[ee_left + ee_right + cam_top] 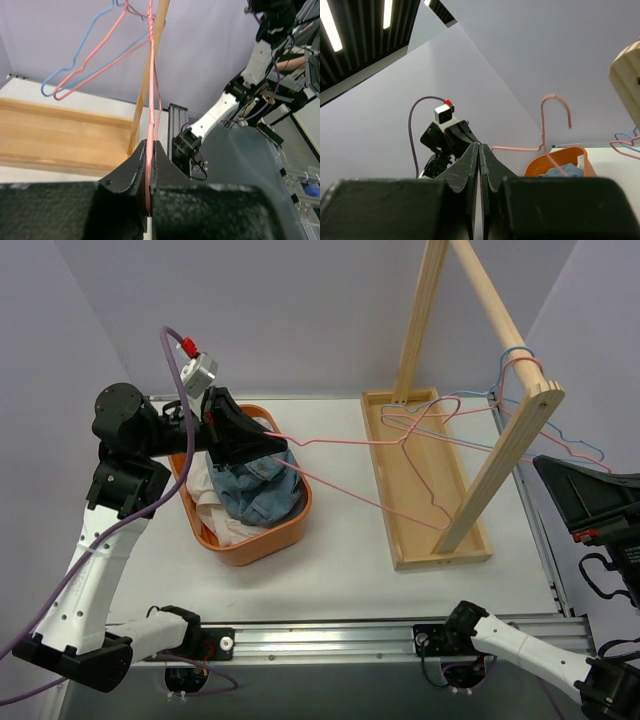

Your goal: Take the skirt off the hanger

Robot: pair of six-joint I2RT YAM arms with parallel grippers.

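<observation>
1. Now pinching the thin pink hanger (151, 100) with the left gripper (150, 145), pads pressed tight on the wire, above the orange basket (262, 548).
2. Pressed together on nothing at the right gripper (479, 147).
3. Crumpled in that basket: the denim skirt (255, 490) (whether caught on the wire, impossible to tell).
4. Probably soft, floppy, light, unbreakable; best pinched at a thick fold, clear of the springy wire.

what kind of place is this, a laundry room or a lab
Most likely a robotics lab test cell, not a home: robot arms bolted to a metal rail at a white table, plain walls around, and a wooden rack with wire hangers beside an orange basket of clothes.
</observation>
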